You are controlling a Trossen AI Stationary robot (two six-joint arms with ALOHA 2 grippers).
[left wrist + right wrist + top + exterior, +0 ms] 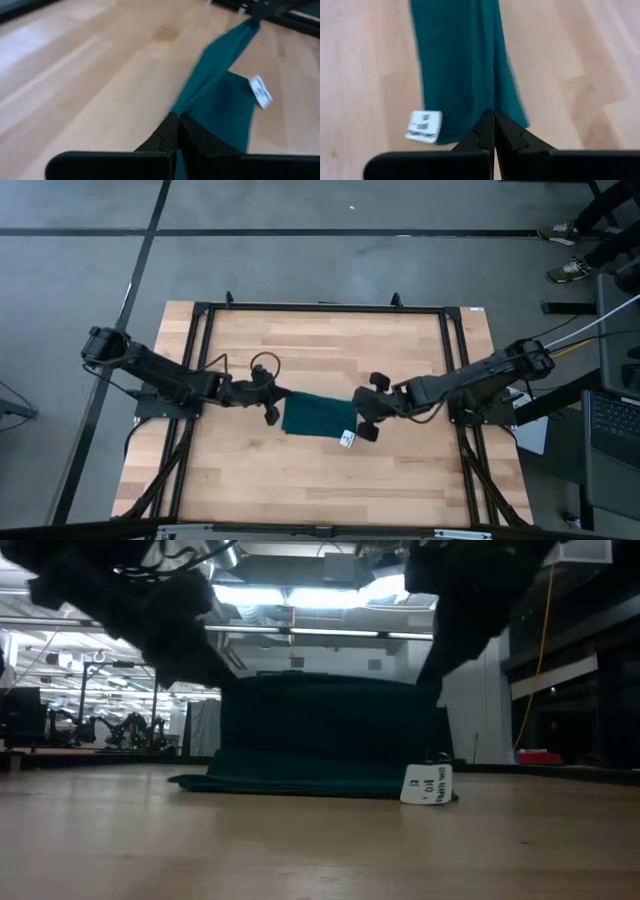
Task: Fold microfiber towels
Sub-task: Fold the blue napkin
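The dark teal towel [318, 417] lies mid-table, its white tag [348, 439] at the near right corner. In the low view its lower part [300, 783] lies on the wood. Its upper part [330, 710] is raised like a curtain between the two grippers. My left gripper [272, 404] is shut on the towel's left end. My right gripper [362, 414] is shut on its right end. The tag also shows in the low view [427, 784], resting on the table. My left gripper pinches the towel's raised left corner [184, 106] between its two shut fingers, coming slanting from the table's left. The raised edge [225, 50] runs taut toward the other gripper; the rest lies on the table. I cannot tell one layer from several. My right gripper pinches the towel's raised right corner [495, 102] between its two shut fingers, coming slanting from the table's right. The cloth stretches away from the fingers toward the left arm, and its lower part with the tag [424, 126] lies on the table.
The bare wooden tabletop [320, 480] lies open all around the towel. A black frame [320, 308] runs along the table's edges. A person's shoes [570, 250] show on the floor beyond the far right corner.
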